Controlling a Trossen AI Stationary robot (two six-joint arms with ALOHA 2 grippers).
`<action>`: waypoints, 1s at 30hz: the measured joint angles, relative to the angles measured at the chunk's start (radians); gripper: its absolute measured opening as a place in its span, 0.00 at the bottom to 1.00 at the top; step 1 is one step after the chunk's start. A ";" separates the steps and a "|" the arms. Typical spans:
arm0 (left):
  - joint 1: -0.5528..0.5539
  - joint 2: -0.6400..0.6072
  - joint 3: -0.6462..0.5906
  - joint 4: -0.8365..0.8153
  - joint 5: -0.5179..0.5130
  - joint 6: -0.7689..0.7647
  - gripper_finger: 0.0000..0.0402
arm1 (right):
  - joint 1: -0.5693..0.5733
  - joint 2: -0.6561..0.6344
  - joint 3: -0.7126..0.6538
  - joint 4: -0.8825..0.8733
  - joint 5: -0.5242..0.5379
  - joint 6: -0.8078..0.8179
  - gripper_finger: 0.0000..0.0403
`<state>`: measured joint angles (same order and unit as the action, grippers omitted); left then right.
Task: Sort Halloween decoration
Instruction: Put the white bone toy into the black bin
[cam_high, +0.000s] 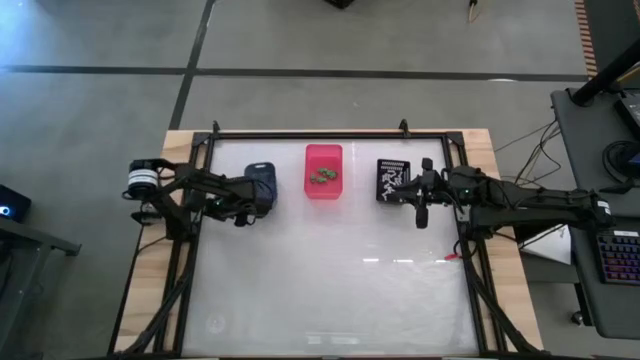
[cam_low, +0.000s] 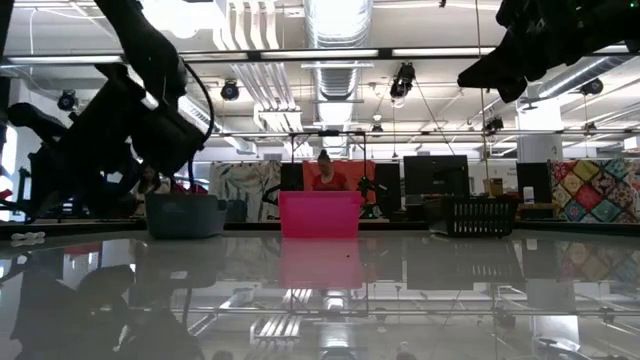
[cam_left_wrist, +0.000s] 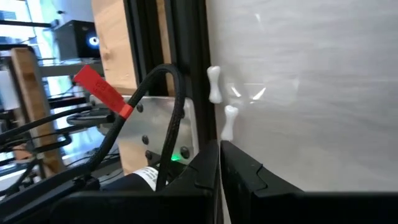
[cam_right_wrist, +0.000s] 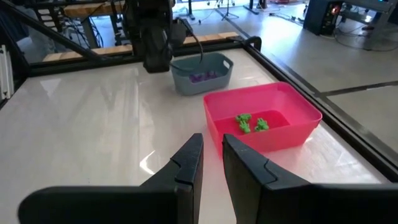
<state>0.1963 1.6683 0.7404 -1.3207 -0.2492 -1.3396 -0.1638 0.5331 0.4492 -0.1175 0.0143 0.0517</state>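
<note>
Two white bone-shaped trinkets (cam_left_wrist: 214, 84) (cam_left_wrist: 228, 122) lie flat on the table by its left frame rail; in the low view they are specks (cam_low: 30, 237). Green trinkets (cam_right_wrist: 249, 122) lie in the pink bin (cam_high: 323, 170), and purple trinkets (cam_right_wrist: 202, 77) in the blue-grey bin (cam_high: 262, 186). My left gripper (cam_left_wrist: 219, 152) is shut and empty. It hangs above the table beside the blue-grey bin (cam_high: 243, 212), pointing toward the bones. My right gripper (cam_right_wrist: 212, 144) is open by a narrow gap, empty, raised next to the black bin (cam_high: 393, 180).
The three bins stand in a row along the far part of the table: blue-grey (cam_low: 185, 215), pink (cam_low: 320, 213), black (cam_low: 478, 215). A black frame rail (cam_left_wrist: 186, 62) and the wooden edge run along the left side. A red tag (cam_left_wrist: 102, 93) hangs there. The near half of the table is glossy white.
</note>
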 joint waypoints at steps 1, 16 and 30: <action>0.000 -0.010 0.003 0.000 -0.003 0.000 0.00 | 0.000 0.000 0.000 -0.006 0.000 0.000 0.13; 0.167 -0.372 0.083 -0.056 0.251 0.564 0.00 | 0.000 0.000 0.000 -0.008 0.000 0.007 0.13; 0.571 -0.406 0.029 0.005 0.180 0.629 0.00 | 0.000 0.000 0.000 -0.005 -0.041 0.028 0.13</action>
<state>0.7669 1.2621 0.7690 -1.3162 -0.0694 -0.7103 -0.1635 0.5331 0.4488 -0.1226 -0.0271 0.0795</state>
